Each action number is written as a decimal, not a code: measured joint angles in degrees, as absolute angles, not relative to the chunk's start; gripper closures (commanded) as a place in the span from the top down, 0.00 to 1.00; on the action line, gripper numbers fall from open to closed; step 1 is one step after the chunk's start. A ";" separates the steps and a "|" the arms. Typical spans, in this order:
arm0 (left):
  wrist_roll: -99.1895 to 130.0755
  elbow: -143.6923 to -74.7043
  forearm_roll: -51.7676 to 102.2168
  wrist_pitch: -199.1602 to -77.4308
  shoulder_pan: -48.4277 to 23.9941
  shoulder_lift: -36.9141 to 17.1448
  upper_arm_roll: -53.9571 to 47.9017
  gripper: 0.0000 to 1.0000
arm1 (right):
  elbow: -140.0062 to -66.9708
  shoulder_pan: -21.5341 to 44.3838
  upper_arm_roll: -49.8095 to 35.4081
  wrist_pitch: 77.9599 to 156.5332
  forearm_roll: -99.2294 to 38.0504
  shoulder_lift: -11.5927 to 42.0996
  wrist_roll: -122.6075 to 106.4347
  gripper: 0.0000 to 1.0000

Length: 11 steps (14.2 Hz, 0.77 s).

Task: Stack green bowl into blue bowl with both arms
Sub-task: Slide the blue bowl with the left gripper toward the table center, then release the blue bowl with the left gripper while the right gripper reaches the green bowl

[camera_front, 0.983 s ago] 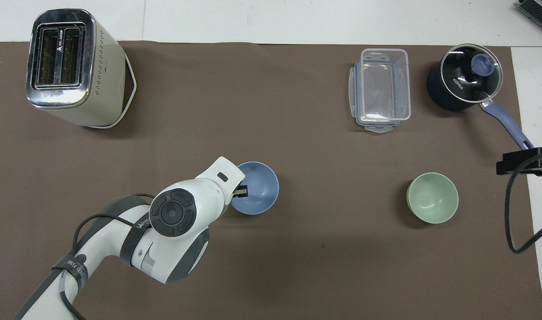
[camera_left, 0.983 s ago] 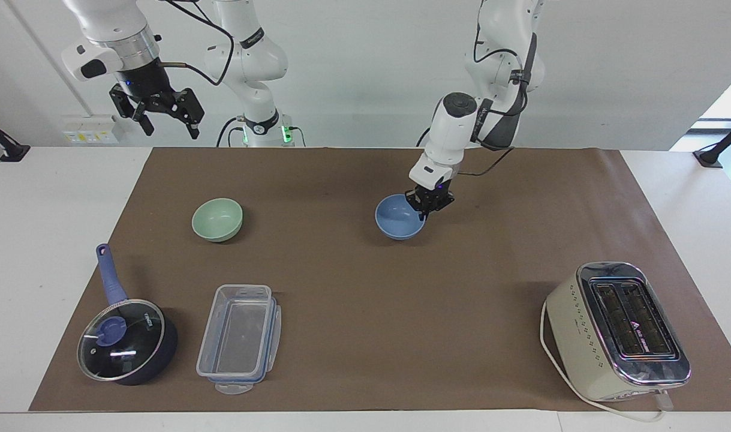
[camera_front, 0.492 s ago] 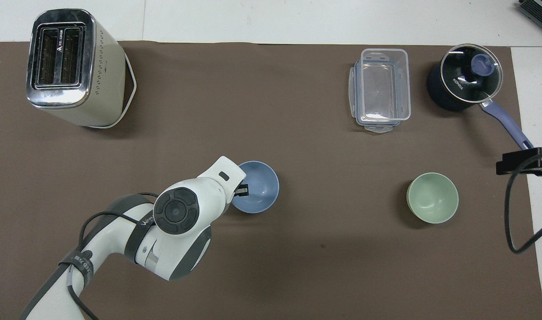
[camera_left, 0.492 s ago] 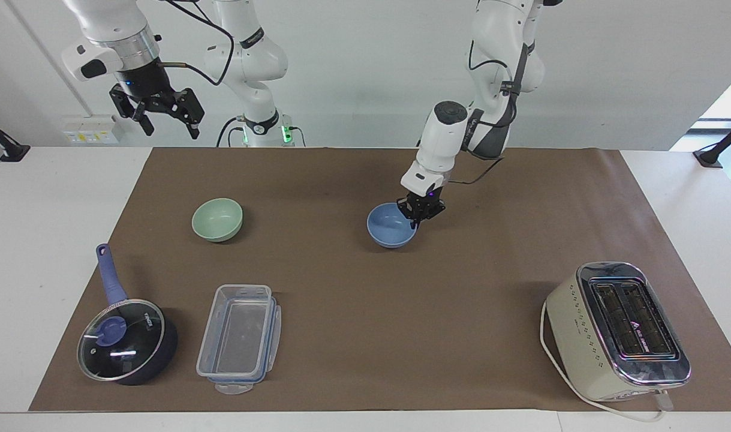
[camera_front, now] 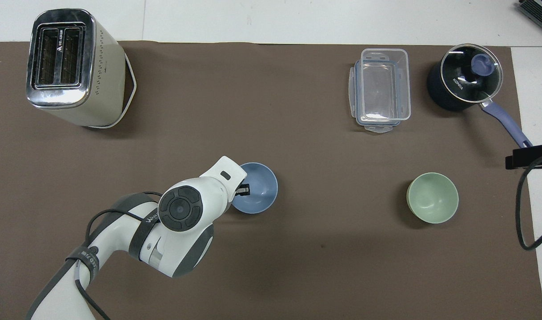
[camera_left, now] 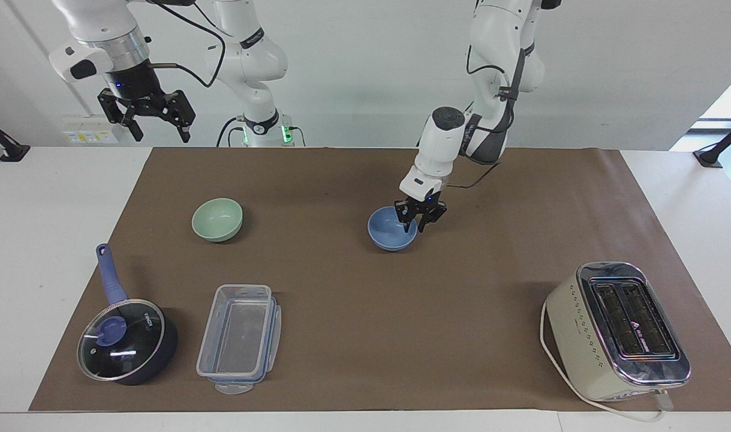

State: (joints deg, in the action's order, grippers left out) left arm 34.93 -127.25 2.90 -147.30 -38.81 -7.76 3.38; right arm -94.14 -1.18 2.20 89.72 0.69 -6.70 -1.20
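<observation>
Now the left gripper (camera_left: 419, 221) straddles the blue bowl's (camera_left: 388, 233) rim, jaws parted; bare counter (camera_left: 317, 198) separates it from the green bowl (camera_left: 217, 219). Right gripper (camera_left: 154, 122) waits aloft, open.

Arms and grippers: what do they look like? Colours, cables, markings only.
Both arms are white and jointed. The left arm has dark grey joint covers, a round black cap, a black cable strapped along it and grey lettering on the link. The right arm has a silver wrist ring and loose black cables. The left gripper and right gripper are black, two-fingered.
</observation>
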 measured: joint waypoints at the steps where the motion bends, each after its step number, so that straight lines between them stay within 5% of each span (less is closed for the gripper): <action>1: 34.93 -126.71 2.90 -146.71 -38.80 -7.74 3.46 1.00 | -94.98 -1.25 2.21 90.60 0.69 -6.38 -1.52 1.00; 6: 30.05 -120.12 2.71 -135.17 -37.40 -6.50 4.90 1.00 | -103.01 -1.35 2.21 98.63 0.69 -3.26 -3.13 1.00; 11: 18.92 -118.26 1.69 -124.85 -28.71 1.22 5.42 1.00 | -111.74 -5.53 2.27 111.00 0.58 3.19 -12.24 1.00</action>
State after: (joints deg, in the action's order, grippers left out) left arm 18.92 -118.26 1.69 -124.85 -28.71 1.22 5.42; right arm -111.74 -5.53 2.27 111.00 0.58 3.19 -12.24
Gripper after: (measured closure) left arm 0.000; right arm 0.000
